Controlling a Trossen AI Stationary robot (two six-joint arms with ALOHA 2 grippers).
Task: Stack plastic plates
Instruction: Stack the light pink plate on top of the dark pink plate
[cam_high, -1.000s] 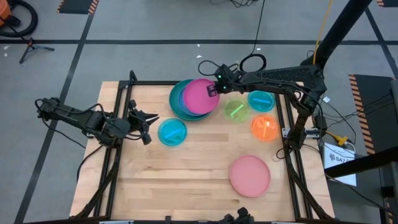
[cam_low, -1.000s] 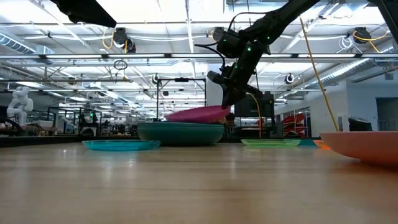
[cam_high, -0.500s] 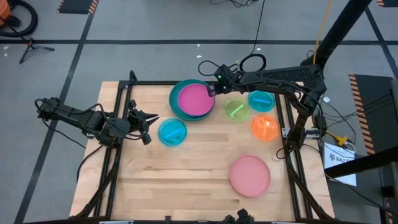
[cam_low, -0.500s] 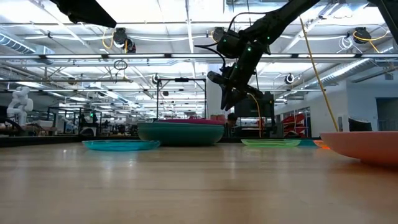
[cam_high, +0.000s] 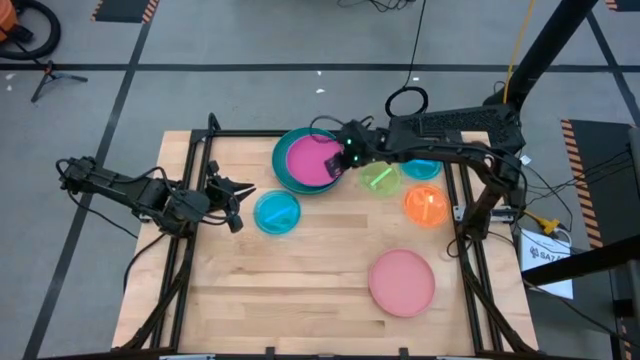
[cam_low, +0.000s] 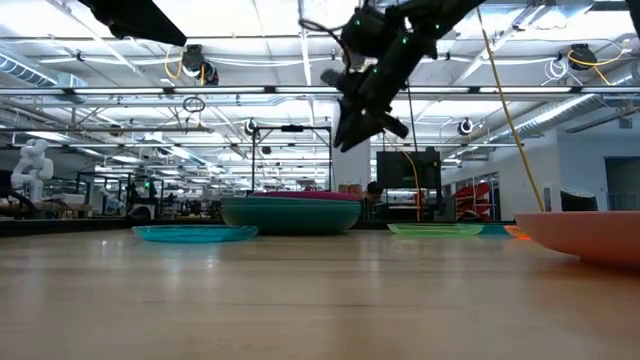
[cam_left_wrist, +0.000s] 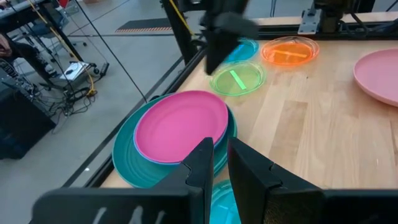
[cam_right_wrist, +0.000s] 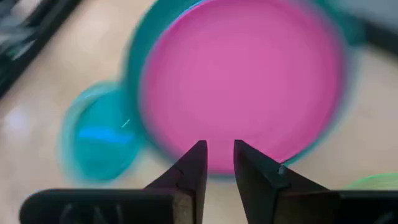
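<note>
1. I see the pale pink plate (cam_high: 402, 282) lying alone near the front of the wooden surface (cam_high: 300, 290), toward the right; in the low view its rim (cam_low: 585, 232) fills the right foreground.
2. The orange plate (cam_high: 426, 205) sits further back on the right, with the lime-green plate (cam_high: 380, 179) just beside it toward the middle.
3. A cyan plate (cam_high: 277, 212) lies left of centre. A second cyan plate (cam_high: 420, 170) lies at the back right, partly hidden under the right arm.
4. The left claw (cam_high: 240, 205) waits at the surface's left edge, near the first cyan plate. In its wrist view the fingers (cam_left_wrist: 202, 163) stand a narrow gap apart, nothing between them.
5. At the back centre the magenta plate (cam_high: 312, 158) lies flat, nested in the teal stack (cam_high: 284, 160).
6. The right claw (cam_high: 335, 165) hangs above the magenta plate's right part, clear of it in the low view (cam_low: 352, 125). Its fingers (cam_right_wrist: 191, 169) are slightly apart and empty.
</note>
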